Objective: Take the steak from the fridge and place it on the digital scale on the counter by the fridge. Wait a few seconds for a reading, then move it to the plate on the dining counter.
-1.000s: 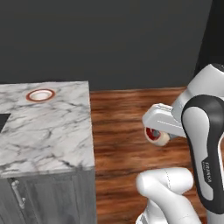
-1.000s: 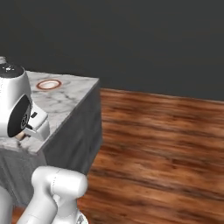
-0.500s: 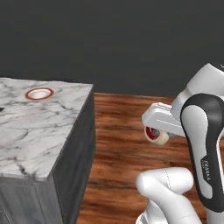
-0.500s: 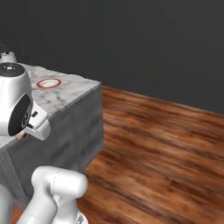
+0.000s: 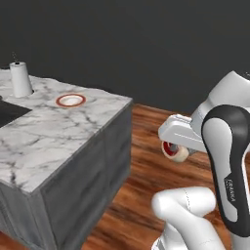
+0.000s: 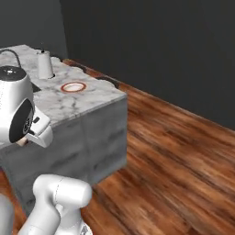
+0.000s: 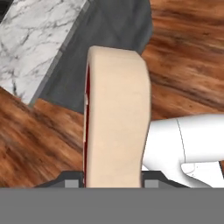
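Hand view: end effector [image 7: 113, 183] grips steak [image 7: 116, 118] | dining counter [image 5: 44, 141] corner beside open floor [image 6: 174, 156]

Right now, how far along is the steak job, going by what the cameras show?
Done: the steak is out of the fridge and clamped edge-on in the gripper, carried above the wood floor. Whether it was weighed can't be told from these views. In hand: carrying it toward the marble counter. Left: setting it on the red-rimmed plate, which sits empty near the counter's far corner.

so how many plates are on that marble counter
1. The plate sits near the far edge of the dining counter, beside a white paper towel roll. The counter runs past the frame, so others may be hidden.
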